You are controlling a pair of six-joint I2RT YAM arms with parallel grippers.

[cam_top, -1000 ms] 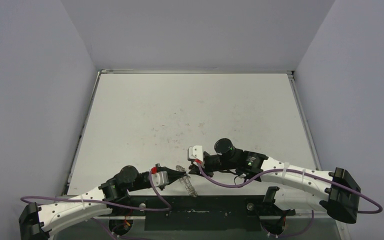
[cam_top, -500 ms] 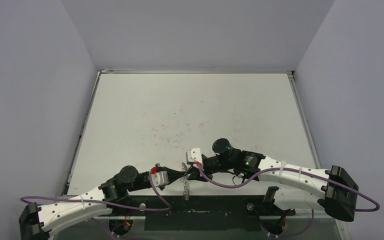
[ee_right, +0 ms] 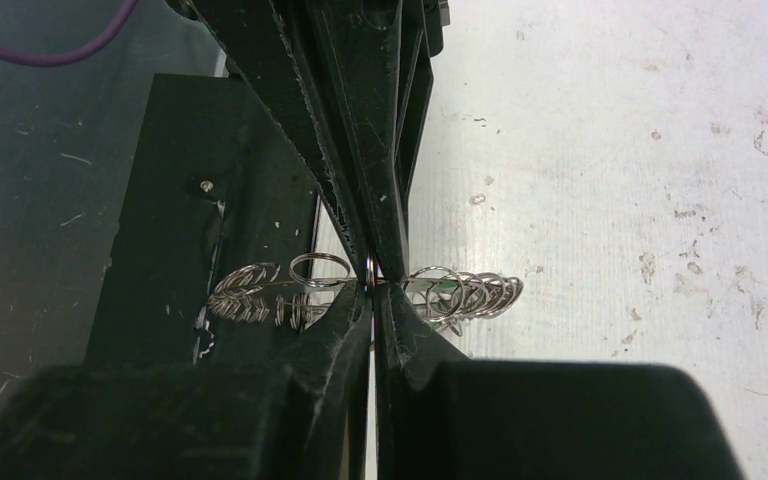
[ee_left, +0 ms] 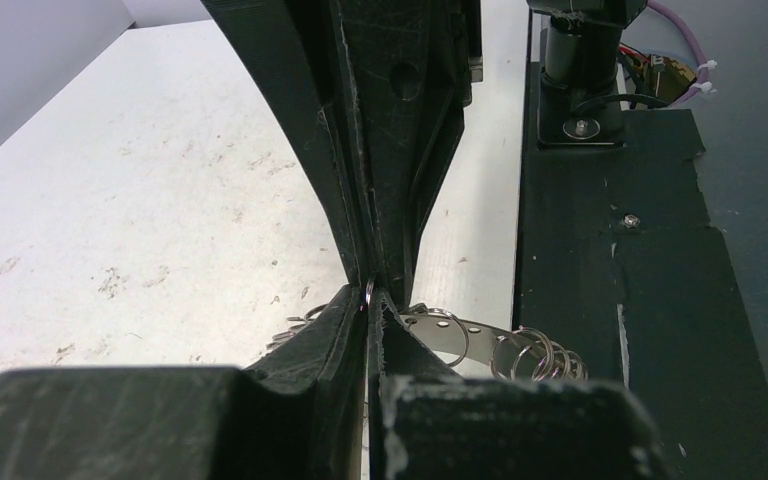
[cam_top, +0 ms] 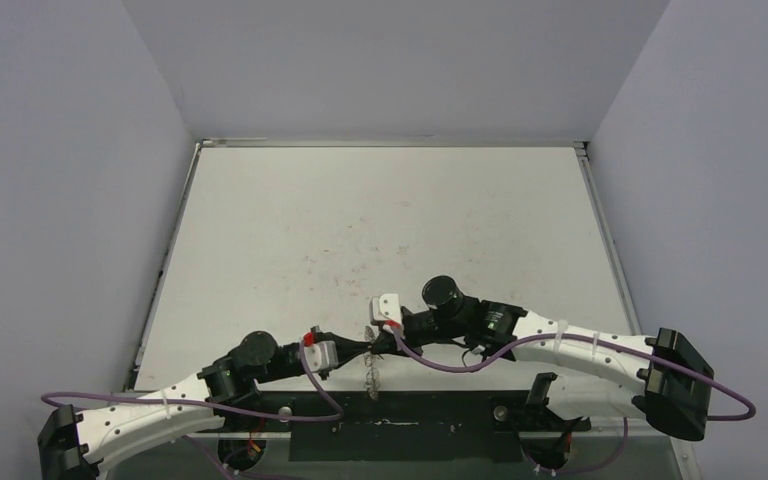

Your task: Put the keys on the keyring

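The keyring [cam_top: 370,367], a silvery band fringed with wire loops, hangs at the table's near edge between the two arms. My left gripper [cam_top: 364,347] and right gripper [cam_top: 381,345] meet tip to tip above it. In the left wrist view my left gripper [ee_left: 370,292] is shut on one small wire loop seen edge-on, with the keyring's holed band [ee_left: 465,340] trailing right. In the right wrist view my right gripper [ee_right: 371,285] is shut on that same loop, and the keyring's loops [ee_right: 475,292] spread to both sides. A speck of green [ee_right: 444,288] shows among the loops; the keys are otherwise hidden.
The black base plate [cam_top: 410,425] with the arm mounts lies right below the keyring. The scuffed white table [cam_top: 380,230] stretches away behind the grippers. A raised rim [cam_top: 165,270] runs along its left side, and purple cables [cam_top: 460,365] loop off both wrists.
My right gripper has slid left to meet the left gripper's tips and has shut. The keyring has swung from slanting right to hanging nearly straight down.
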